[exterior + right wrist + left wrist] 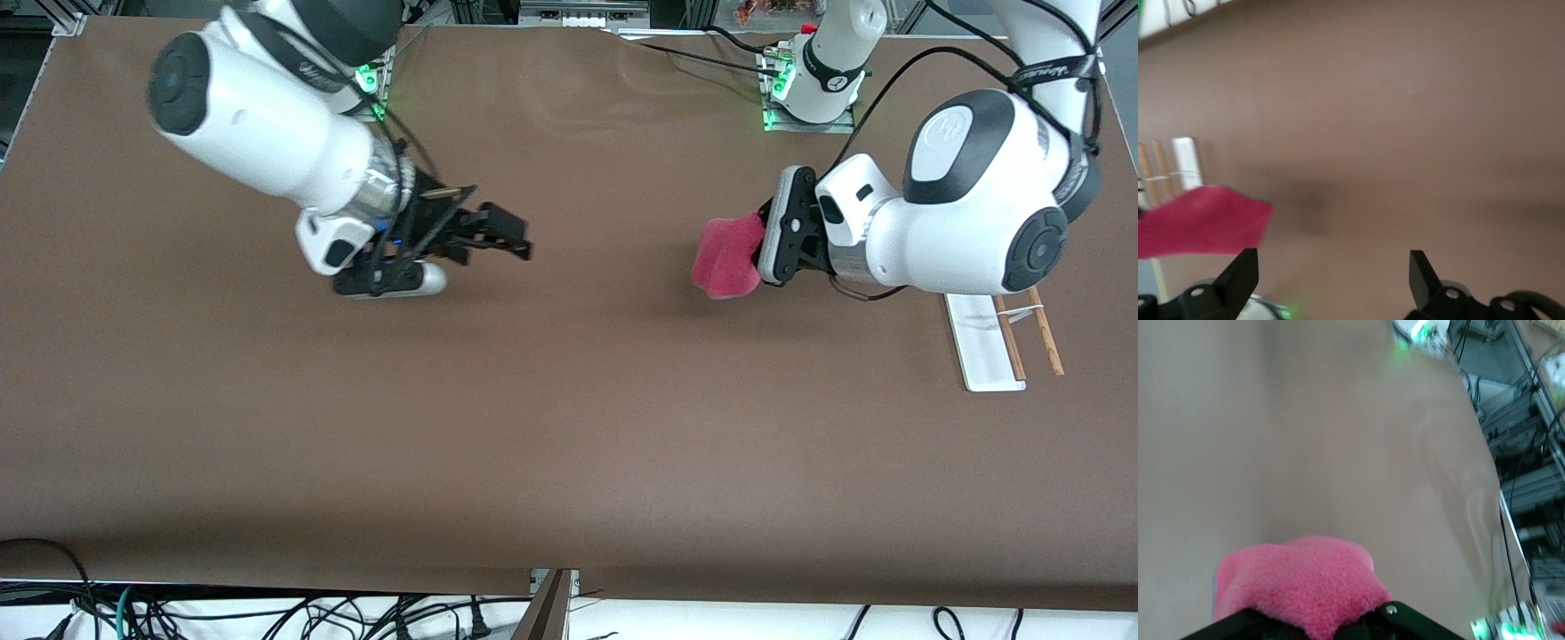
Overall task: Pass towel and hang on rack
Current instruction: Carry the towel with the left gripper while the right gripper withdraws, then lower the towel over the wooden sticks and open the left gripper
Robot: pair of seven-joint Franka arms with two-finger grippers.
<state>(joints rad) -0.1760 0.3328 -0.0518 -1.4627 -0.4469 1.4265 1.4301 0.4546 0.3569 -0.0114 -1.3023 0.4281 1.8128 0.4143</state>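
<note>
My left gripper (757, 251) is shut on the pink-red towel (727, 258) and holds it in the air over the table, toward the left arm's end. The towel fills the low part of the left wrist view (1301, 583). My right gripper (516, 240) is open and empty over the table toward the right arm's end, well apart from the towel. Its fingertips (1245, 267) stand wide apart, and the towel (1201, 220) shows farther off. The rack (982, 342), a white base with two brown rods (1045, 333), stands partly hidden under the left arm; it also shows in the right wrist view (1186, 160).
The brown table (569, 427) stretches wide between the two arms and toward the front camera. Arm bases with green lights (782, 89) stand along the edge farthest from the front camera. Cables hang below the table's near edge (356, 613).
</note>
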